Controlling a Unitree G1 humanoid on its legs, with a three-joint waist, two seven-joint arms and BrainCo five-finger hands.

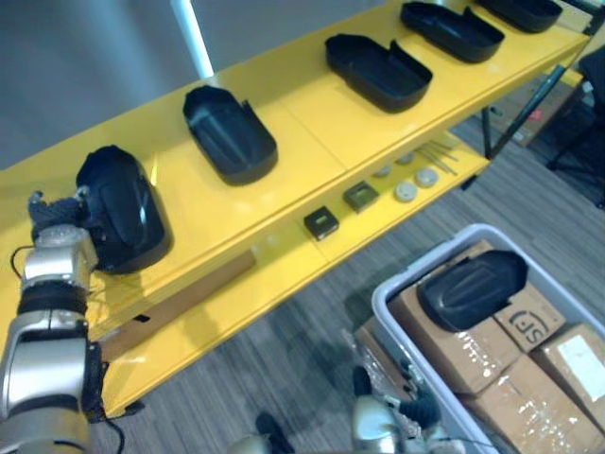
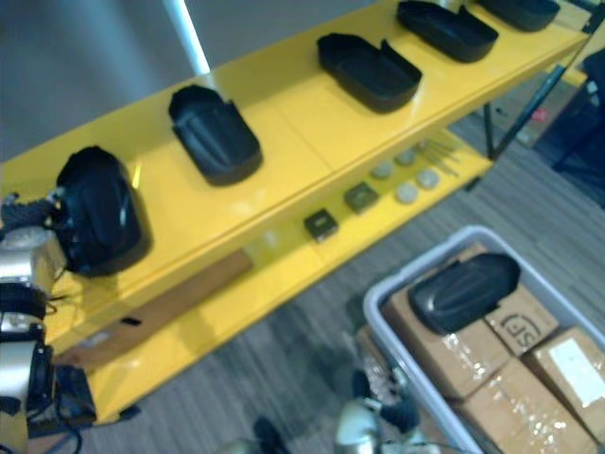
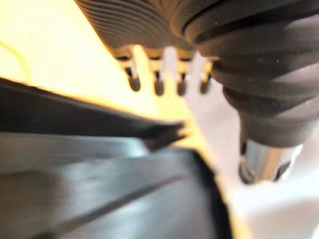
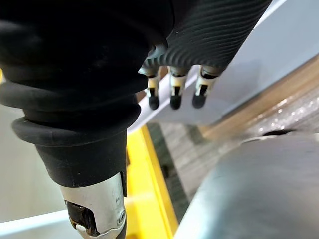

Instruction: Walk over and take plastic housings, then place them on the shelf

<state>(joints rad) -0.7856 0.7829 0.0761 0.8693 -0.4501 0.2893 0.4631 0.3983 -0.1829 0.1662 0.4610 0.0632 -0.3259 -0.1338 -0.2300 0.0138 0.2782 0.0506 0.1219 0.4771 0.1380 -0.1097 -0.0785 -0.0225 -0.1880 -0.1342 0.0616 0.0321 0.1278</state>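
Note:
Several black plastic housings lie in a row on the top board of the yellow shelf (image 1: 312, 128). The leftmost housing (image 1: 121, 208) rests open side up near the shelf's left end. My left hand (image 1: 59, 216) sits against its left side. In the left wrist view its fingers (image 3: 158, 84) reach out straight over the yellow board, and the housing (image 3: 114, 194) lies just under the palm, not gripped. Another housing (image 1: 471, 288) lies on boxes in the grey bin (image 1: 397, 284). My right hand (image 1: 383, 424) hangs low beside the bin, fingers (image 4: 172, 94) relaxed and holding nothing.
The bin holds taped cardboard boxes (image 1: 529, 378). The lower shelf board carries two small black blocks (image 1: 321, 223), round discs (image 1: 406, 192) and a flat cardboard strip (image 1: 180, 301). Dark furniture (image 1: 586, 123) stands at the far right past the shelf's leg.

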